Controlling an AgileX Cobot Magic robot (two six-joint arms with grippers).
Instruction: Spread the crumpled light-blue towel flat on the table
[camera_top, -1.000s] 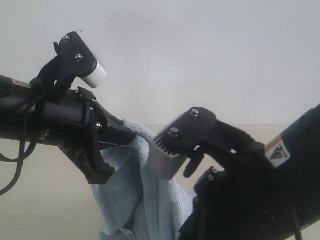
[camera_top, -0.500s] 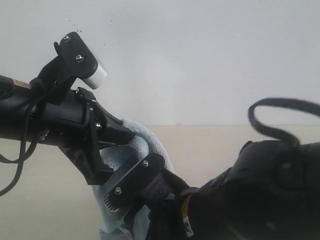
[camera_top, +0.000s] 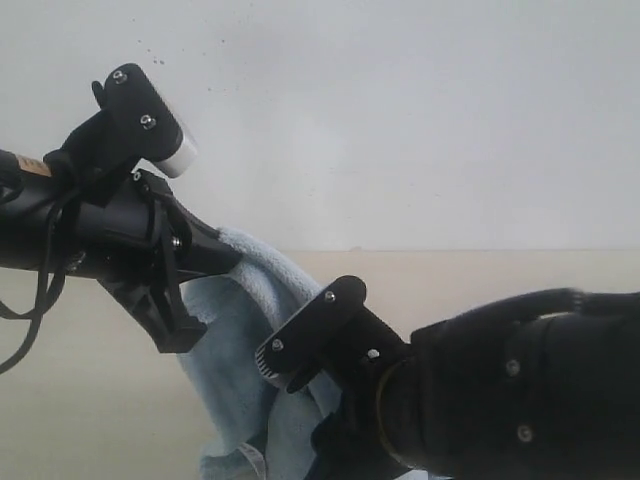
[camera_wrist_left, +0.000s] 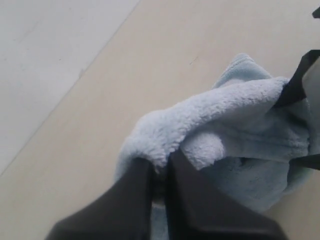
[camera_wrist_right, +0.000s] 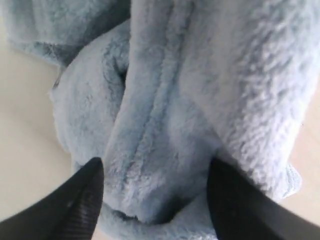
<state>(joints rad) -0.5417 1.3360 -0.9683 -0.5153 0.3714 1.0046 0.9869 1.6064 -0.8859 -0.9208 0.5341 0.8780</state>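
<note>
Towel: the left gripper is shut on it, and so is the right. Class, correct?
No. The right gripper is open, its fingers either side of the towel, as the right wrist view shows. The left gripper is shut on it.

Exterior view has the left arm (camera_top: 70, 225) coming in roughly level from the left and held high, with its wrist camera mount (camera_top: 140, 110) sticking up on top. The left gripper (camera_wrist_left: 161, 167) is pinched tight, both fingers pressed together on a bunched fold of the towel (camera_wrist_left: 225, 115). The right arm (camera_top: 520, 390) reaches in low from the right, angled down toward the towel, its bulky wrist filling that corner. The right gripper (camera_wrist_right: 155, 165) has its jaws spread wide, one finger (camera_wrist_right: 82, 205) on each side of the cloth, not clamped.
</note>
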